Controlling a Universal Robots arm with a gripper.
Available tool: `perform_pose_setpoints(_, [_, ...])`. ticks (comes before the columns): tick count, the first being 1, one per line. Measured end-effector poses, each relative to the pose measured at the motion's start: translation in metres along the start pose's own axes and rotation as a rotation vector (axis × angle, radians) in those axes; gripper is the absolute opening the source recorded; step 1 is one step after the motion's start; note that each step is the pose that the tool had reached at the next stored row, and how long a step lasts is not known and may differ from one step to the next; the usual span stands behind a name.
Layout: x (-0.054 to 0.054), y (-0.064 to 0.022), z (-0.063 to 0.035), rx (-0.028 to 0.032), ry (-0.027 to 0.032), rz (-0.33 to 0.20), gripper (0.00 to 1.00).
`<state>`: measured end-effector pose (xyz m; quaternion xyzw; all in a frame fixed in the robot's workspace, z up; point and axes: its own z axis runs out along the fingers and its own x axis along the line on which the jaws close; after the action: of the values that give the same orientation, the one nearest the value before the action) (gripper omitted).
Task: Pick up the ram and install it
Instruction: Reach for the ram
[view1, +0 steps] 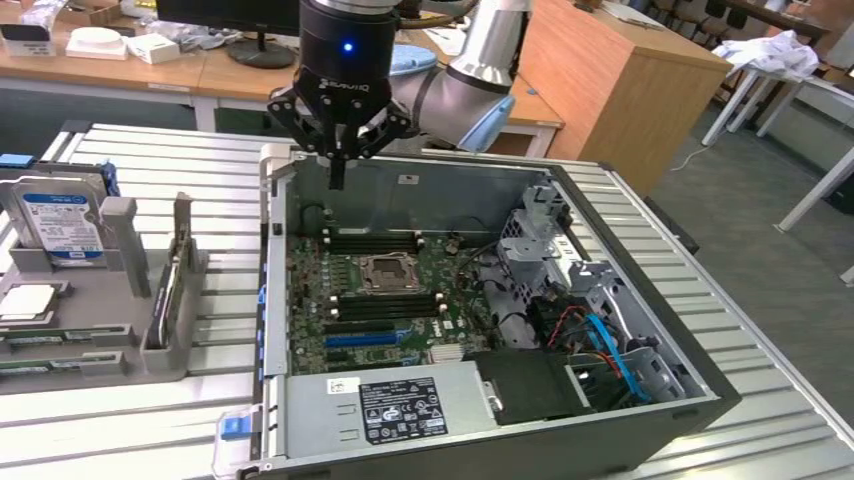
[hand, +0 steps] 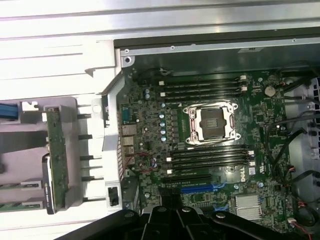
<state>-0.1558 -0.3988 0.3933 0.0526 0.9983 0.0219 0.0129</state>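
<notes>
Case: on table, at the exterior view's right of rack.
Board: flat in case.
Socket: mid-board, between slot banks.
Ram: standing in rack, exterior view's near side.
Drive: in rack, away from case.
Gripper: right now over board in case.

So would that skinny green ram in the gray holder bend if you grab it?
The ram is a thin flat board, so probably stiff but breakable if twisted. It looks light for its length. Standing on edge in the gray holder, it would likely tip without support.
</notes>
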Motion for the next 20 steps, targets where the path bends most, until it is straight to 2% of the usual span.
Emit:
perform_pose_setpoints(5, [0.01, -0.001, -0.0003, 0.0, 0.0, 0.0, 0.1])
perform_pose_setpoints(20, [0.077, -0.008, -0.0018, 0.0, -0.0001, 0.0, 0.1])
